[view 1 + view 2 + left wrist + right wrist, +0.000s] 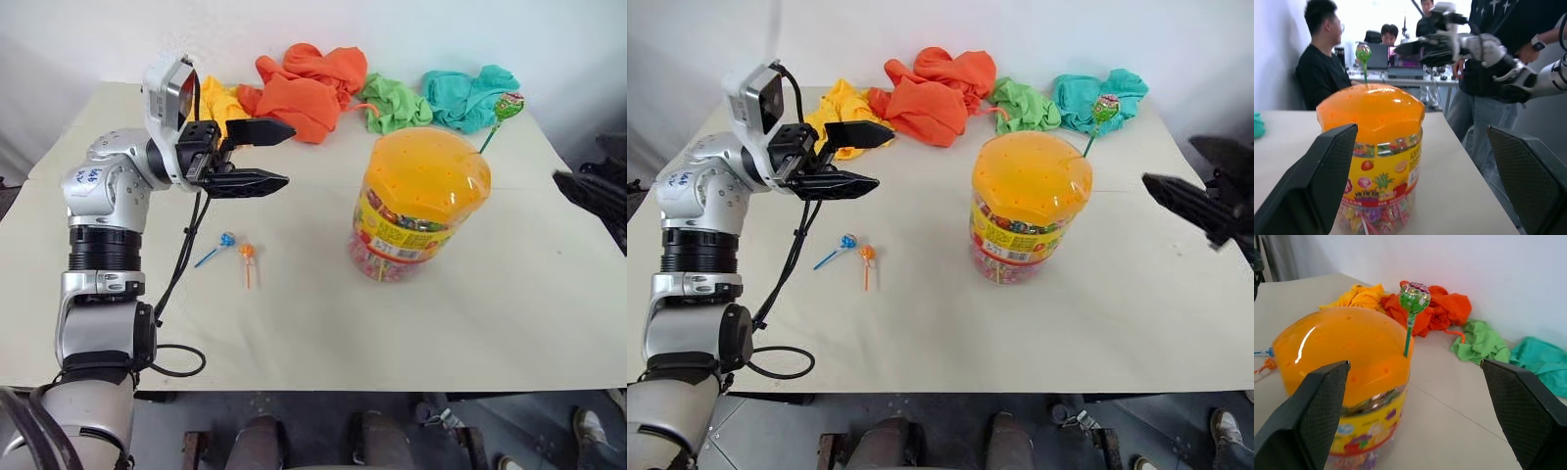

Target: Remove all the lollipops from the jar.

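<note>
Item 1. Cream rectangular surface (470, 323), carrying everything listed below.

Item 2. Two small round wrapped lollipops, lying flat on the surface to the left of the jar, touching or almost touching at the heads: a blue-stick lollipop (217, 247) and an orange lollipop (247, 257). Both were out of the jar and well apart from it.

Item 3. Left pincer (263, 157), two black fingers, raised above the surface over the two lying sweets, pointing towards the jar. Jaws stood wide; nothing between them.

Item 4. Large clear plastic jar (411, 235) with an orange domed lid dotted with holes and a yellow-red label, upright on the surface, coloured candy visible through its wall.

Item 5. Green wrapped lollipop (507, 106) on a thin green stick, standing upright out of a hole at the far edge of the lid: the one sweet left in the jar.

Item 6. Right pincer (1176, 196), at the right side, level with the jar and aimed towards it. Jaws wide, empty.

Item 7. Crumpled cloths along the far edge: yellow cloth (220, 103), orange cloth (309, 83), light green cloth (397, 103), teal cloth (470, 93).

Judgement: two of three sweets removed; the last extraction appeared to be beginning. The next move would call for the right pincer to reach the green stick above the lid, close on it, and draw it straight up out of its hole.
</note>
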`<state>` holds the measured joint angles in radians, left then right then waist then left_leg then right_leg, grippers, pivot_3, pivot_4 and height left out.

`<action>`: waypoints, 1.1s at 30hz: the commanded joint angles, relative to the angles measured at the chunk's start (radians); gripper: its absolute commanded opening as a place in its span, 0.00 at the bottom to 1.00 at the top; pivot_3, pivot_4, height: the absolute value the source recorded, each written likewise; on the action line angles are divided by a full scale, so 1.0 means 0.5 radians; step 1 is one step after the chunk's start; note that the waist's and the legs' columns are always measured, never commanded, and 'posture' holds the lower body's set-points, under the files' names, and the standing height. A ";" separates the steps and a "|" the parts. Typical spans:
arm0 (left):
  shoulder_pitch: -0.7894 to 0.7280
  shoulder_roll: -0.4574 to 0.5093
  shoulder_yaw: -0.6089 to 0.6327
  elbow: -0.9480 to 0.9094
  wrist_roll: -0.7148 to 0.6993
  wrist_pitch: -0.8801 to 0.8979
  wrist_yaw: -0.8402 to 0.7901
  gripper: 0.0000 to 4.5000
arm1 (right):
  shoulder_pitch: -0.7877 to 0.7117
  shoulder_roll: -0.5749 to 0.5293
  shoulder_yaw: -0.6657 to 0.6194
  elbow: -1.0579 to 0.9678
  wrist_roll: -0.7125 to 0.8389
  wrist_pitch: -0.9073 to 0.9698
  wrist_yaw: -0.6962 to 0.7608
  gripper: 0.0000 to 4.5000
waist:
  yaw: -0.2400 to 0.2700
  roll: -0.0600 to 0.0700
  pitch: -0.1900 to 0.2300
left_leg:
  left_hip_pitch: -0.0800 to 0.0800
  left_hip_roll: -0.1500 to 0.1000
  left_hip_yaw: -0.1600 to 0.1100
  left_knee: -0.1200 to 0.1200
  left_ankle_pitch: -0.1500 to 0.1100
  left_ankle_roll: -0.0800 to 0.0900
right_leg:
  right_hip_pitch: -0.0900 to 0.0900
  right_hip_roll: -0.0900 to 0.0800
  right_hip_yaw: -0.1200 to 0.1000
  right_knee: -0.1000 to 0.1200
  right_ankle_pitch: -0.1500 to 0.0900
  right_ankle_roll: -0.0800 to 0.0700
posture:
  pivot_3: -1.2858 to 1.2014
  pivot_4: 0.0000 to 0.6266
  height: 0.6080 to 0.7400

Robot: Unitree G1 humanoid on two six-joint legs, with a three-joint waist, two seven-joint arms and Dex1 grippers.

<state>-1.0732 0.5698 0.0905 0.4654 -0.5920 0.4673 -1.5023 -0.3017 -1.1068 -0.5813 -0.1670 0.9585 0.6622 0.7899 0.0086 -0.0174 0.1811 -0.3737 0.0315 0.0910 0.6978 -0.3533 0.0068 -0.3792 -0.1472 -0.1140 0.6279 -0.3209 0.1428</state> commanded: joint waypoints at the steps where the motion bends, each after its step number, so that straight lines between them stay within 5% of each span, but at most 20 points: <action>1: -0.007 0.058 -0.052 0.015 -0.025 -0.079 -0.224 1.00 | -0.253 0.014 0.238 0.212 -0.133 -0.037 0.083 1.00 | 0.004 0.000 0.000 | -0.001 0.000 0.000 0.001 -0.001 0.001 | 0.000 0.000 0.000 -0.001 0.000 0.000 | 0.52 0.24 1.00; 14: 0.096 0.124 -0.013 -0.118 -0.080 -0.068 -0.145 1.00 | -1.030 0.402 0.675 0.752 -0.448 -0.140 0.331 1.00 | -0.021 0.001 0.001 | -0.025 -0.001 0.001 0.005 -0.002 0.003 | -0.024 -0.001 -0.001 0.003 0.001 0.002 | 0.52 0.24 1.00; 28: 0.142 0.154 -0.015 -0.195 -0.091 -0.027 -0.106 1.00 | -1.206 0.447 0.606 0.691 -0.463 -0.055 0.289 0.01 | -0.024 0.002 0.001 | -0.032 -0.001 0.001 0.007 -0.002 0.003 | -0.030 -0.001 -0.003 0.003 0.001 0.002 | 0.52 0.24 1.00; 33: 0.146 0.152 -0.044 -0.189 -0.071 -0.026 -0.103 1.00 | -1.315 0.447 0.562 0.613 -0.433 0.006 0.204 0.01 | -0.024 0.002 0.001 | -0.032 -0.001 0.001 0.006 -0.002 0.003 | -0.030 -0.001 -0.003 0.003 0.001 0.002 | 0.52 0.24 1.00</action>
<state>-1.0019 0.6340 0.0613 0.3977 -0.6248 0.4597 -1.5013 -0.9291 -0.8713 -0.2520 0.1843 0.7186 0.6584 0.9076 -0.0036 -0.0162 0.1818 -0.3898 0.0310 0.0914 0.7010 -0.3542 0.0085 -0.3944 -0.1476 -0.1155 0.6296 -0.3204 0.1436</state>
